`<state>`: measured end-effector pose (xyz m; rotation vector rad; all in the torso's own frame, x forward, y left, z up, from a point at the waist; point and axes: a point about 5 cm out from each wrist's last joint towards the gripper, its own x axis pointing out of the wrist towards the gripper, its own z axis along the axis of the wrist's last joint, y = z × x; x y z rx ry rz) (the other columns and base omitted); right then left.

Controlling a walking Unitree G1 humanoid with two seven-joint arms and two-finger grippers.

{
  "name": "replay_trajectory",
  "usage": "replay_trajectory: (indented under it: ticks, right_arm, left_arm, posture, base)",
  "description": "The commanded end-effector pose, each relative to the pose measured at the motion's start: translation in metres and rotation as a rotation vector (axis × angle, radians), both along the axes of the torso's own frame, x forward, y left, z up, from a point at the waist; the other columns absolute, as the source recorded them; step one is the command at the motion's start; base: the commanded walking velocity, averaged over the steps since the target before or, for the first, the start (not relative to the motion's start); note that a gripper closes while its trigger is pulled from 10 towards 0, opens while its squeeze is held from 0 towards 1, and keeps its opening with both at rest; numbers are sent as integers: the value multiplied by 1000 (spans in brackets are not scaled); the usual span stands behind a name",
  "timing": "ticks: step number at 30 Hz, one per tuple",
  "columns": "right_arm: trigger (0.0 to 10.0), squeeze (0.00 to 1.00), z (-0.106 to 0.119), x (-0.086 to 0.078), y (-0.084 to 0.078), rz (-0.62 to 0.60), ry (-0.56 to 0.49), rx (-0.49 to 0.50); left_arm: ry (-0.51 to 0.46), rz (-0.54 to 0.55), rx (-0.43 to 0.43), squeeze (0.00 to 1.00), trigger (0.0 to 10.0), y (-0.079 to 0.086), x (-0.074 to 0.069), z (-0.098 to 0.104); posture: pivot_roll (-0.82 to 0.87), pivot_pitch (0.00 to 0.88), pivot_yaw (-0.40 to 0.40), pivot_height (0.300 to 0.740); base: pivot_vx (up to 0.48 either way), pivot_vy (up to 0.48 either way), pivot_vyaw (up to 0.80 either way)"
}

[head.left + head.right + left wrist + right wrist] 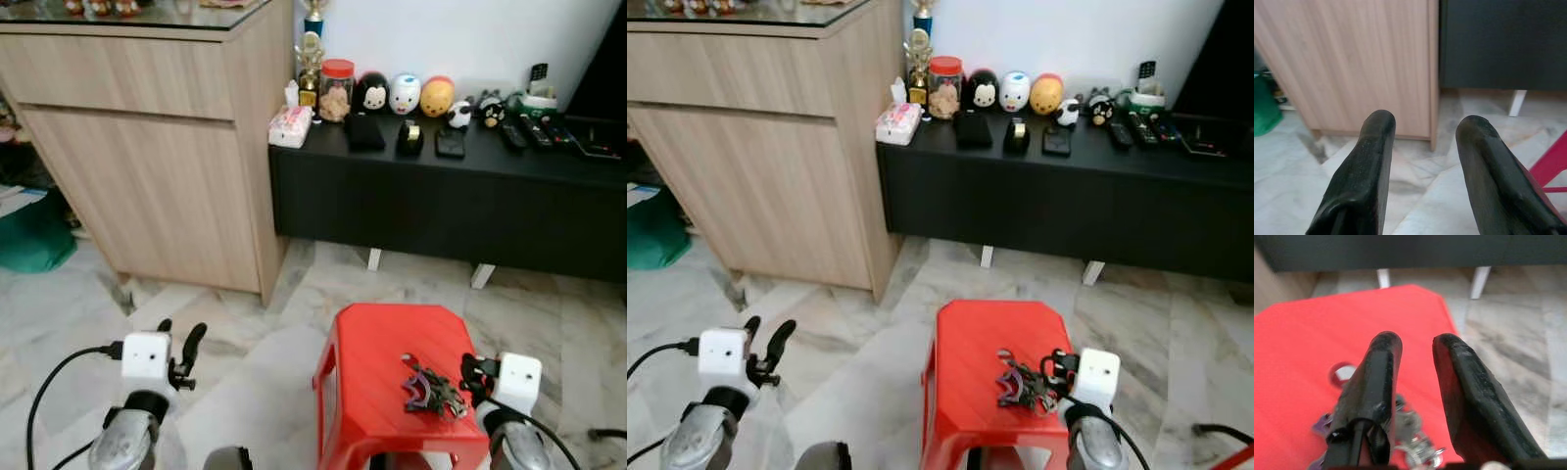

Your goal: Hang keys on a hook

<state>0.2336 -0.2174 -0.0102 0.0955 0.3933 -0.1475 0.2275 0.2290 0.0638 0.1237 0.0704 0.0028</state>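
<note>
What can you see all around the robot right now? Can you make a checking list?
Surface: red stool on marble floor, top bare except the keys.
Job's things: bunch of keys lying near the stool's right edge; hook: nothing seen.
Clutter: jar, trophy, egg-shaped toys, remotes on the black cabinet.
Grippers: right hand open, just above the keys, not gripping; left hand open, empty, over the floor.
Cables: black cable at the left wrist.
Surroundings: wooden cabinet, white wall.

Red stool (382, 372), purple-and-silver keys (431, 389), veined grey-white marble floor (245, 323), pale woodgrain cabinet (157, 147), black console (451, 206)
</note>
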Motion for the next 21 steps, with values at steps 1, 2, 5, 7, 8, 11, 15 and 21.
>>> replay_trajectory:
  ticks: [1, 2, 5, 7, 8, 11, 15, 21]
  right_arm:
    - [10000, 0, -12, -5, -2, 18, 100, -32]
    - [10000, 0, -14, -5, -2, 20, 111, -32]
    - [10000, 0, -21, -5, -3, 48, 177, -50]
    - [10000, 0, -24, -3, -1, 88, 200, -47]
    - [10000, 165, -24, -1, -1, 102, 208, -54]
    - [10000, 1000, -20, 7, -4, 99, 206, -71]
    - [10000, 231, -12, 21, -5, 91, 181, -80]
    - [10000, 0, -8, 29, -5, 116, 183, -96]
  left_arm:
    - [7, -12, 11, 0, 10000, -1, 0, -1]
    - [7, -13, 11, 0, 10000, -1, 0, -1]
    - [11, -20, 15, 0, 10000, -1, 0, -1]
    - [11, -23, 17, 0, 10000, 0, 0, -1]
    - [10, -23, 19, 0, 10000, 0, 0, -1]
    - [9, -21, 28, 0, 10000, 3, 0, 1]
    - [9, -19, 34, 0, 10000, 6, -2, 2]
    - [19, -29, 44, 0, 10000, 6, -3, 1]
  posture:
    - [62, 0, -23, 598]
    - [62, 0, -23, 598]
    - [68, 0, -21, 598]
    - [73, 0, -20, 598]
    - [78, 0, -19, 598]
    - [87, 0, -18, 598]
    - [93, 0, -13, 598]
    - [96, 0, -6, 598]
  base:
    - [0, 0, 0]
    - [0, 0, 0]
    - [0, 0, 0]
    - [0, 0, 0]
    - [0, 0, 0]
    - [0, 0, 0]
    - [0, 0, 0]
    - [0, 0, 0]
